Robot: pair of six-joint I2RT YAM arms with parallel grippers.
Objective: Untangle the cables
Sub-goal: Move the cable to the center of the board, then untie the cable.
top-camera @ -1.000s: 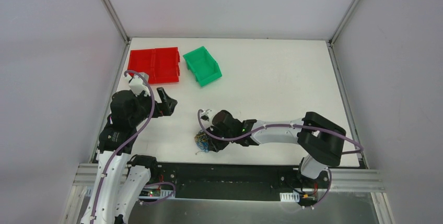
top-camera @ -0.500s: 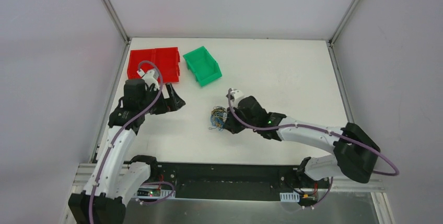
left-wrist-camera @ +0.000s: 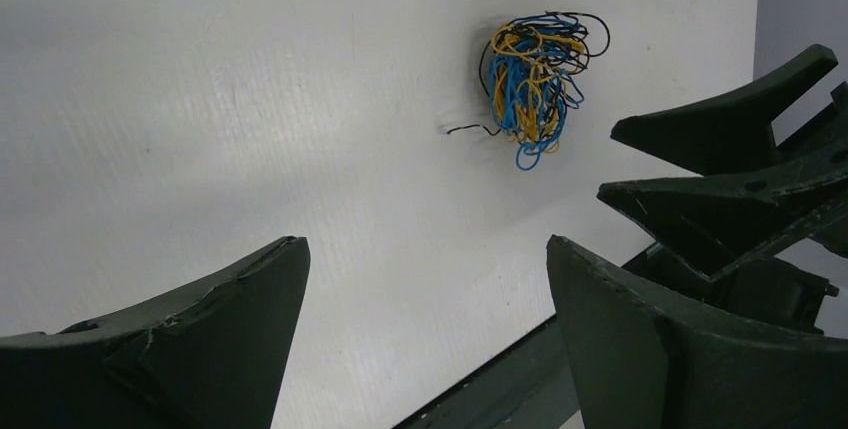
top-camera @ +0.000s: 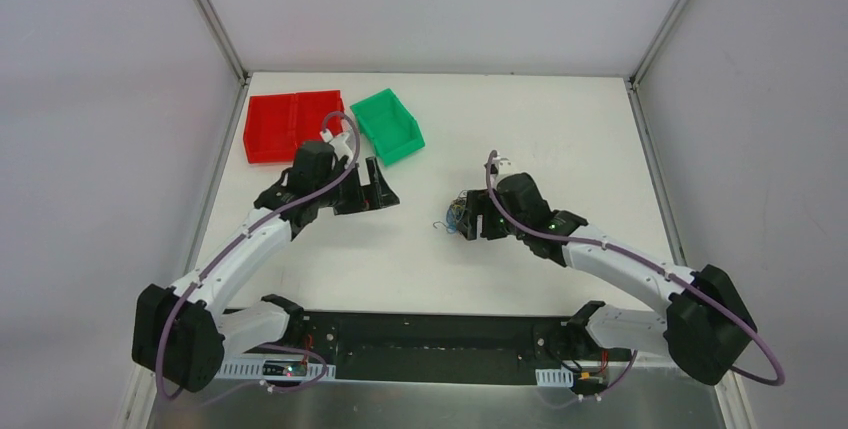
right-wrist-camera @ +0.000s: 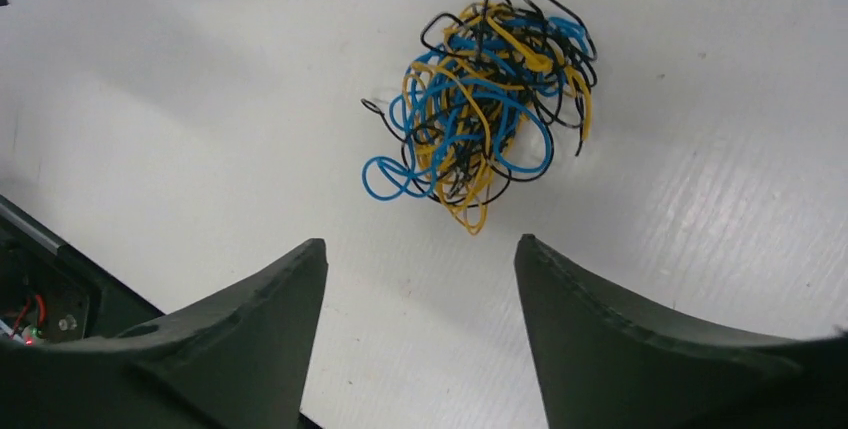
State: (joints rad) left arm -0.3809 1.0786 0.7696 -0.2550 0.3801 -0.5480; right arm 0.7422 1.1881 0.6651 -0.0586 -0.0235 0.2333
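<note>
Cables [right-wrist-camera: 480,114]: one small clump of very thin, flexible wires in blue, yellow-orange and black, looped and wound through one another into a roughly rounded ball. State: knotted, with no strand lying separate from the rest. A blue loop bulges out at one side, a yellow-orange loop pokes from the clump's edge, and one thin black end trails a little way onto the surface. Position: resting loose on the white table [top-camera: 560,129], slightly right of its centre.

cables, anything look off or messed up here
Only the cables themselves: blue, yellow and black wires balled into one tight knot on the table, a black end poking out. Nothing looks broken or spilled.
</note>
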